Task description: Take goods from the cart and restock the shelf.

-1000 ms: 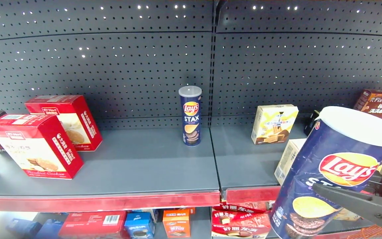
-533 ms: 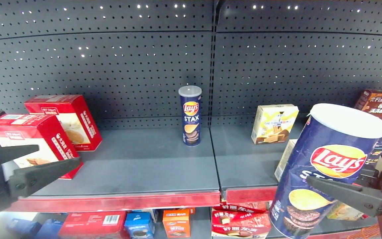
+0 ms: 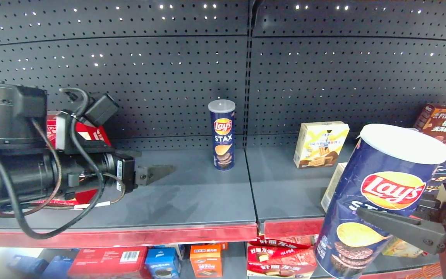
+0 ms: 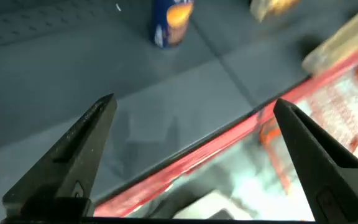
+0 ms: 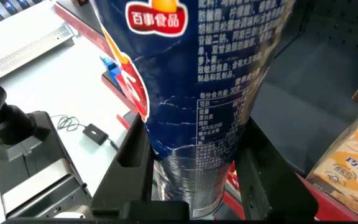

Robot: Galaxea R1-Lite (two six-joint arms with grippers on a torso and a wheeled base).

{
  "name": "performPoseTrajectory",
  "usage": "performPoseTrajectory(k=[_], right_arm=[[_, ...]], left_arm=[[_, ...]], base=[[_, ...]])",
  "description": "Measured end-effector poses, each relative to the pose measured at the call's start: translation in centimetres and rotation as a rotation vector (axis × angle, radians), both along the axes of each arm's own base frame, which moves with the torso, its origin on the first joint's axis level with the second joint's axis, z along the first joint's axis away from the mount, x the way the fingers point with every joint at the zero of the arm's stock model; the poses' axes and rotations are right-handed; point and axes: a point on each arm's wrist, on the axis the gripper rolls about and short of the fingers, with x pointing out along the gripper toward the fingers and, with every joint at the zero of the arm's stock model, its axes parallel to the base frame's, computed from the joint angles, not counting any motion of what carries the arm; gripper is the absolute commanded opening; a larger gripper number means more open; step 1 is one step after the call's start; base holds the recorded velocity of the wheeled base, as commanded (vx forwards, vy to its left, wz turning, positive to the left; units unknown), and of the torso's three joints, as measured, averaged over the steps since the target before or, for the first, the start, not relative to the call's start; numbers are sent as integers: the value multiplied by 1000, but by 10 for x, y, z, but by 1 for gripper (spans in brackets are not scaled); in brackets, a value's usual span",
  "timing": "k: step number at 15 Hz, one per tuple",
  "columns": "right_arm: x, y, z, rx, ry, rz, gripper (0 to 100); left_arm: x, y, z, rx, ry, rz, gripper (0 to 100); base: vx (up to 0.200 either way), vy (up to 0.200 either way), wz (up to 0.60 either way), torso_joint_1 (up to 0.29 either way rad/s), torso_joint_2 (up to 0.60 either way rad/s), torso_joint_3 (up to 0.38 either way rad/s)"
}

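- The right gripper [image 5: 194, 163] is grasping a blue chip can [image 3: 385, 201] around its lower half, jaws clenched on either side, and is holding it tilted in front of the shelf's [image 3: 192, 193] right-hand front edge, off the shelf board.
- The left gripper [image 4: 194, 104] is hovering above the shelf's left section with its jaws released and spread wide, gripping nothing.
- A second blue chip can [image 3: 222, 135] is standing upright at the back of the shelf, close to the pegboard [image 3: 161, 77], near the middle seam.
- A red cookie box [image 3: 98, 136] is sitting behind the left arm; a yellow box [image 3: 319, 144] is standing to the right of the upright can.
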Motion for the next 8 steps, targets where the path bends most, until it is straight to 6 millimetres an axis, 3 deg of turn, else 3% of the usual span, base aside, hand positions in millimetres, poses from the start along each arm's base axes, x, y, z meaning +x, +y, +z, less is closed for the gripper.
performPoseTrajectory(k=[4, 8], right_arm=[[-2, -2, -3, -3, 4, -1, 0], [-3, -3, -4, -3, 6, -8, 0]], left_arm=[[42, 9, -17, 40, -47, -4, 100], [51, 5, -26, 46, -11, -12, 100]], base=[[0, 0, 0, 0, 0, 0], [0, 0, 0, 0, 0, 0]])
